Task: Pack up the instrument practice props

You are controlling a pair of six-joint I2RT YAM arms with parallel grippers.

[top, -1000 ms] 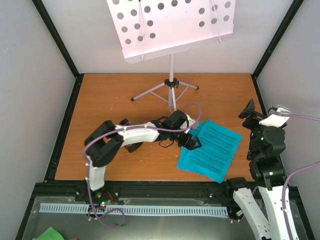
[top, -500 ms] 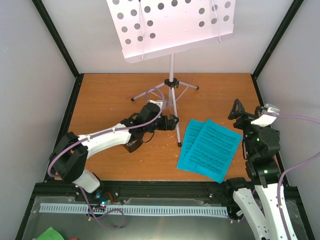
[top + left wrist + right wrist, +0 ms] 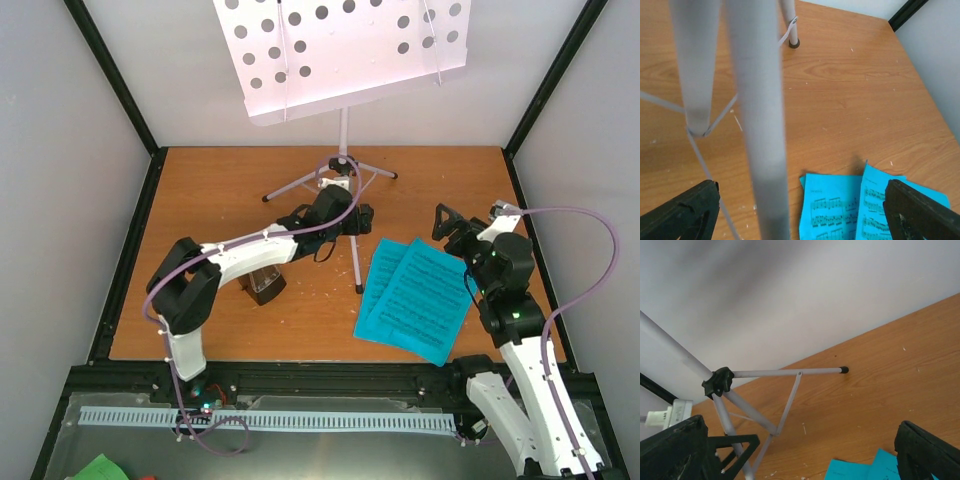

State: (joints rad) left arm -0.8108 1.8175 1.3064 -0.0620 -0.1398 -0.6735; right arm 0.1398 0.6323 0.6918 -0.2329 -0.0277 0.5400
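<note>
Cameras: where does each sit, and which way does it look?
Top external: overhead at the near edge, looking down on table, music stand, cyan pages; left arm and right arm show.
Left wrist: on the left arm, beside the stand's legs, facing the pages; its open fingers show.
Right wrist: on the right arm, facing the stand's hub; its open fingers show.
Shared by all: stand, pages.

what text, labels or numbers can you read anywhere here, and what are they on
No word or number can be read.
Sheets: printed staves and notes only; the small print above the staves in the left wrist view is too blurred to read.
Stand: no label shows.
Metronome: mostly hidden, no marking legible.
</note>
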